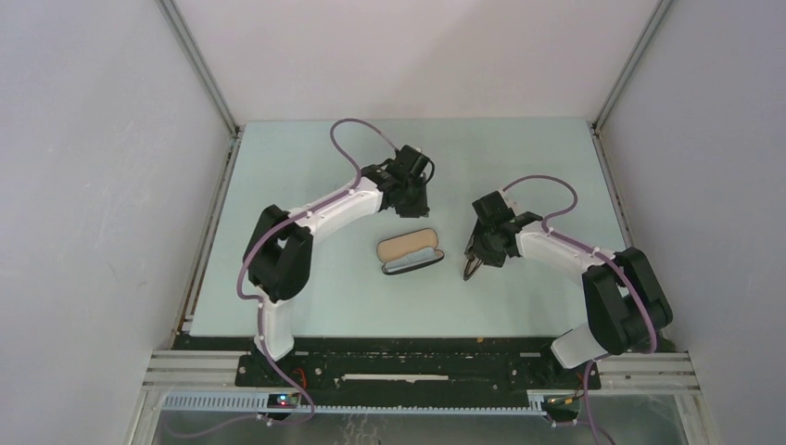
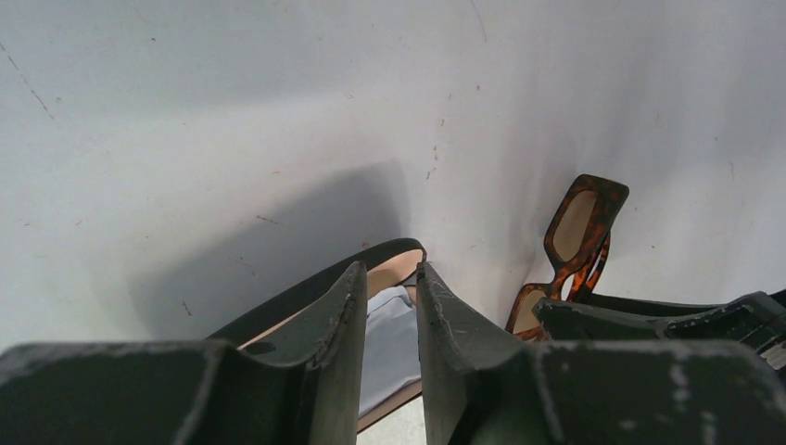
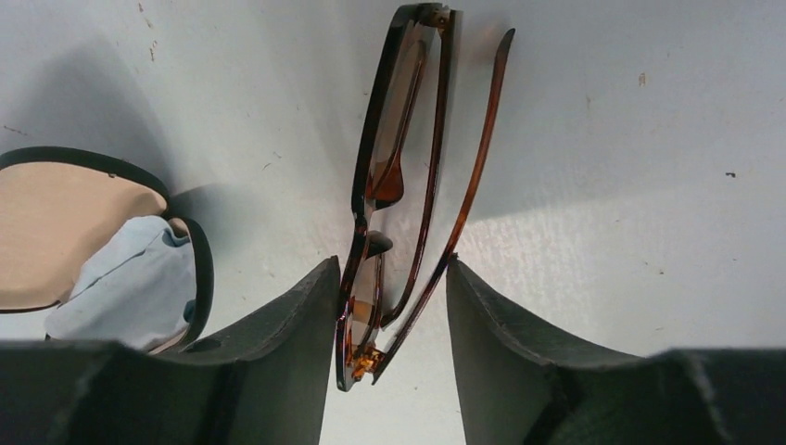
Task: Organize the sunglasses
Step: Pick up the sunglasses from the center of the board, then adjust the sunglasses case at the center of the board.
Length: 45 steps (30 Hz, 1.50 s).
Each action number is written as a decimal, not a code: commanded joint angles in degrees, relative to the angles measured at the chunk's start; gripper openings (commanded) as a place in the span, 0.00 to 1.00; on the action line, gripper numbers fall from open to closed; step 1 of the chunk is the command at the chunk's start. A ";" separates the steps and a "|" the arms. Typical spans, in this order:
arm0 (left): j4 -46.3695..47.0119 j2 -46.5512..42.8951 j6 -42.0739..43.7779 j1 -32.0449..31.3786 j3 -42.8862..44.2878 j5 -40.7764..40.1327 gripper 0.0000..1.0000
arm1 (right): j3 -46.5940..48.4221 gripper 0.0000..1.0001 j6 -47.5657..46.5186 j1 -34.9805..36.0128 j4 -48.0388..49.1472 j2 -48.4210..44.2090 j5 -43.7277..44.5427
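Closest in its own wrist view, the right pincer [image 3: 389, 269] grasps the sunglasses [image 3: 394, 130] by one end. One dark finger [image 3: 287, 334] presses against the brown frame front, and the other meets the thin temple arm folded behind it. The pair runs lengthwise away from the fingers, its lenses seen nearly edge-on and its frame mottled brown. I cannot tell whether the sunglasses rest on the bench [image 1: 306, 176] or hang just above it; their shadow falls close beside them.

From the top camera, the sunglasses are around the middle of the bench, a little toward the right edge and nearer the near edge than the far one, under the right arm's wrist. Just beside them, toward the left edge, lies a black case [image 1: 410, 252]. It is open, with its tan lining up and a pale blue cloth [image 3: 130, 287] tucked inside. Case and sunglasses are apart, with a strip of bare bench between them.

The left pincer [image 2: 385, 269] is released and holds nothing. Its fingers stand only narrowly apart, and the case's rim and the cloth show through the gap. It hangs near the case, on the side toward the far edge. In that wrist view the sunglasses stand on end past the case, one lens up, with the right pincer's dark body at their lower end.
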 commanded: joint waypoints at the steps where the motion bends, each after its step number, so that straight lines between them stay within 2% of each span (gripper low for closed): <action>1: 2.19 -1.59 -0.94 -0.51 -0.57 -0.11 0.30 | 1.13 0.50 0.43 0.46 1.73 0.91 1.35; 7: 3.01 -1.24 -0.98 0.13 -2.35 -0.78 0.30 | 1.13 0.34 -0.73 0.42 2.01 -0.22 0.77; 10: 3.42 -2.55 -1.07 0.92 -4.10 -0.81 0.31 | 1.13 0.30 -2.34 0.40 2.26 -2.20 0.58; 15: 4.55 -7.89 -0.84 3.12 -8.14 -0.87 0.31 | 1.13 0.27 -9.39 0.19 5.31 -4.94 -4.37; 19: 4.91 -11.14 0.61 5.38 -11.00 -0.82 0.32 | 1.87 0.26 -14.71 -0.83 8.46 -6.70 -12.48; 23: 2.28 -13.38 0.77 7.93 -12.95 -0.33 0.32 | 5.10 0.30 -22.22 -0.35 9.55 -7.78 -21.07; 30: 0.48 -22.19 -1.42 9.95 -21.03 -3.34 0.33 | 11.97 0.28 -32.11 0.29 7.46 -7.64 -25.65; 33: 2.90 -27.23 -4.42 9.88 -27.61 -1.81 0.34 | 13.47 0.27 -35.75 0.45 7.67 -7.56 -27.06; 35: 5.07 -31.02 -7.21 9.30 -33.11 -0.72 0.39 | 13.92 0.27 -37.20 0.52 8.31 -7.55 -27.45; 41: 3.51 -37.83 -18.69 5.89 -42.16 0.38 0.46 | 14.14 0.28 -36.48 0.38 10.55 -6.13 -26.62; 44: 10.46 -40.86 -26.35 3.73 -47.77 4.46 0.48 | 14.13 0.28 -35.50 0.25 11.06 -4.86 -25.98; 45: 13.22 -41.72 -30.21 3.00 -49.77 4.71 0.53 | 14.09 0.28 -35.07 0.13 11.23 -4.49 -26.06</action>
